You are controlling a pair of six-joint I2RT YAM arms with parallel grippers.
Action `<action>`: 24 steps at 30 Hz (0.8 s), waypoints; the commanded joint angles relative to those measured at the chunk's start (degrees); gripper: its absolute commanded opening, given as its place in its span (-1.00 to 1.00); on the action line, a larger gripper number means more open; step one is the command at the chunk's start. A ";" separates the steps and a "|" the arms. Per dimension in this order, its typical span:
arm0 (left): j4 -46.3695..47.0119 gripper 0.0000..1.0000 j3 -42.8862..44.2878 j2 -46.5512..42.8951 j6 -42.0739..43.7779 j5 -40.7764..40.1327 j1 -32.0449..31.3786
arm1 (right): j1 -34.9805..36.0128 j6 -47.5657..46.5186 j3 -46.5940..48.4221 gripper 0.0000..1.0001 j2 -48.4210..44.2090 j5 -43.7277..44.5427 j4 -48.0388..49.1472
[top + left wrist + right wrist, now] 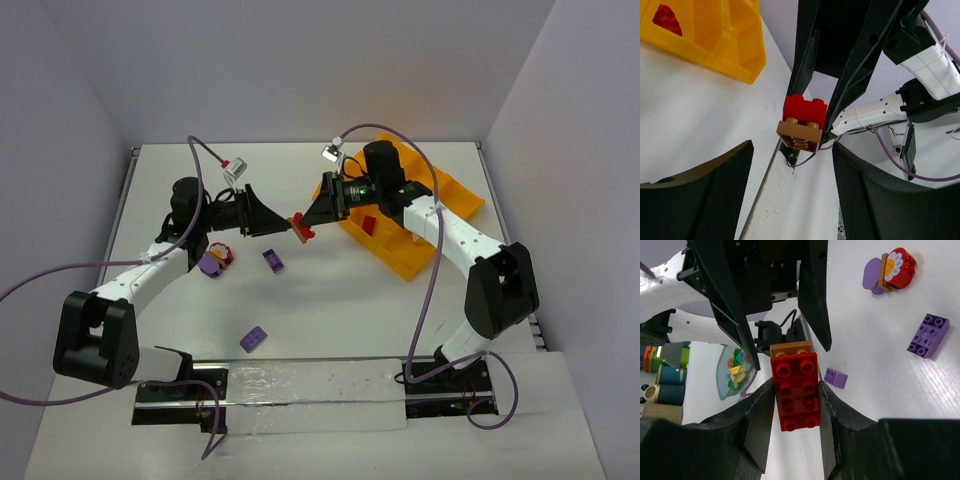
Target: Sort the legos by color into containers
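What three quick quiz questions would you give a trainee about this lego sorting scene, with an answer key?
1. True or false: the right claw grips a red brick with a brown brick stuck to its end.
2. Pick one: the left claw has its jaws A) open, B) shut on a purple brick, C) out of every view.
3. Fill in: in the orange-yellow tray, the visible brick is ____.
Key: 1 true; 2 A; 3 red.
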 commanded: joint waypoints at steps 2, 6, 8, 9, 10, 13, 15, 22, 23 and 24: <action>7.85 0.43 2.23 -0.13 -2.15 1.81 -0.44 | 0.71 -0.62 3.09 -0.90 0.23 -1.95 -0.61; 8.84 0.39 2.26 0.31 -2.78 2.10 -0.56 | 1.09 -0.68 3.35 -0.92 0.25 -2.09 -0.59; 9.79 0.33 2.05 0.44 -3.33 2.24 -0.71 | 1.22 -0.41 3.42 -0.92 0.25 -2.15 -0.52; 10.19 0.29 1.94 0.54 -3.60 2.28 -0.73 | 1.32 -0.33 3.44 -0.93 0.25 -2.17 -0.44; 10.35 0.26 1.86 0.57 -3.71 2.28 -0.76 | 1.35 -0.28 3.47 -0.93 0.25 -2.20 -0.43; 10.87 0.14 1.61 0.60 -4.06 2.22 -0.82 | 1.35 -0.16 3.53 -0.94 0.29 -2.33 -0.47; 11.64 0.05 1.36 0.66 -4.43 2.29 -0.92 | 1.37 -0.07 3.52 -0.95 0.34 -2.45 -0.57; 13.41 -0.26 0.97 0.75 -5.65 2.75 -0.96 | 1.44 1.40 2.87 -0.96 0.43 -3.37 1.09; 13.42 -0.33 0.89 0.70 -5.69 2.72 -0.94 | 1.44 1.66 2.68 -0.96 0.48 -3.41 1.45; 13.37 -0.40 0.80 0.61 -5.69 2.67 -0.91 | 1.39 1.83 2.52 -0.96 0.52 -3.46 1.57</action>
